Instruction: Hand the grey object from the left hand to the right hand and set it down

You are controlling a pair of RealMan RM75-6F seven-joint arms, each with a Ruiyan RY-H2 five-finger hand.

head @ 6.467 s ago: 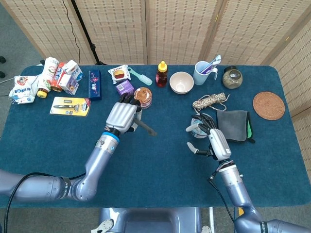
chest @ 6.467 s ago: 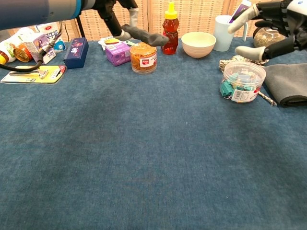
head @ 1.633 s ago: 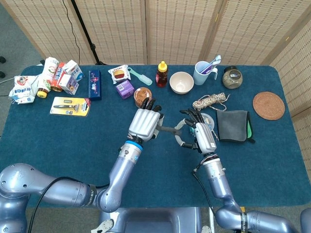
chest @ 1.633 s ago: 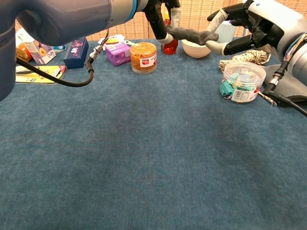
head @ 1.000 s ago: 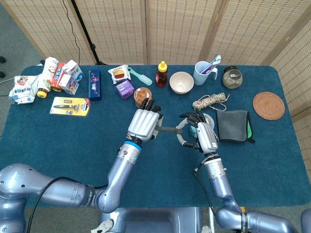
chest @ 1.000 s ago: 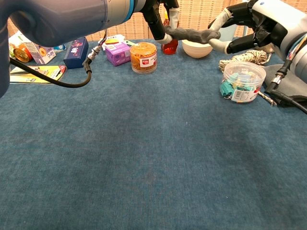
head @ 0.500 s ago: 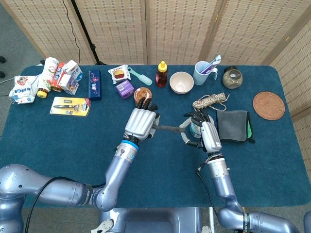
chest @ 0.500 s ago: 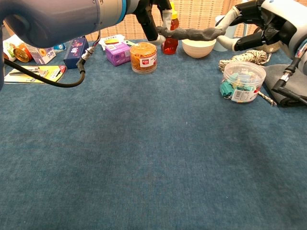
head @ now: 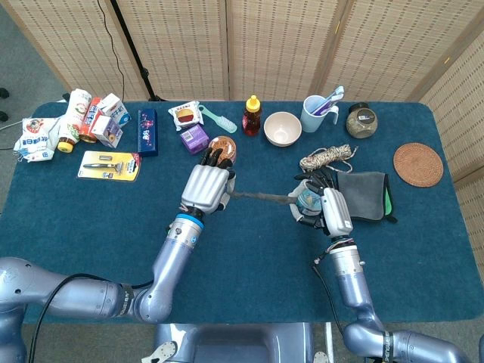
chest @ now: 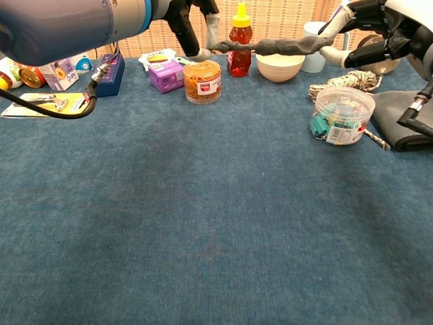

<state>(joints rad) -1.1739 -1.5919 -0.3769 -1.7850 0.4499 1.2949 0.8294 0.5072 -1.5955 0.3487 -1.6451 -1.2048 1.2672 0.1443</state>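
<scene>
The grey object (head: 261, 199) (chest: 270, 47) is a long, thin, soft strip hanging level in the air above the table's back half. It spans the gap between my two hands and sags slightly. My left hand (head: 204, 185) (chest: 191, 19) pinches its left tip with curled fingers. My right hand (head: 329, 206) (chest: 377, 27) grips its right end, pinched between thumb and index fingertips, above the clear tub. The part inside each hand is hidden.
A clear tub of clips (chest: 340, 115) stands under the right hand, with a rope coil (head: 327, 157) and a folded grey cloth (head: 363, 195) beside it. An orange jar (chest: 202, 80), red bottle (chest: 238, 40) and bowl (chest: 279, 66) stand behind the strip.
The hands have drawn apart, the left going left and the right going right. More of the grey strip now shows between them, and it sits at about the same height in the chest view.
</scene>
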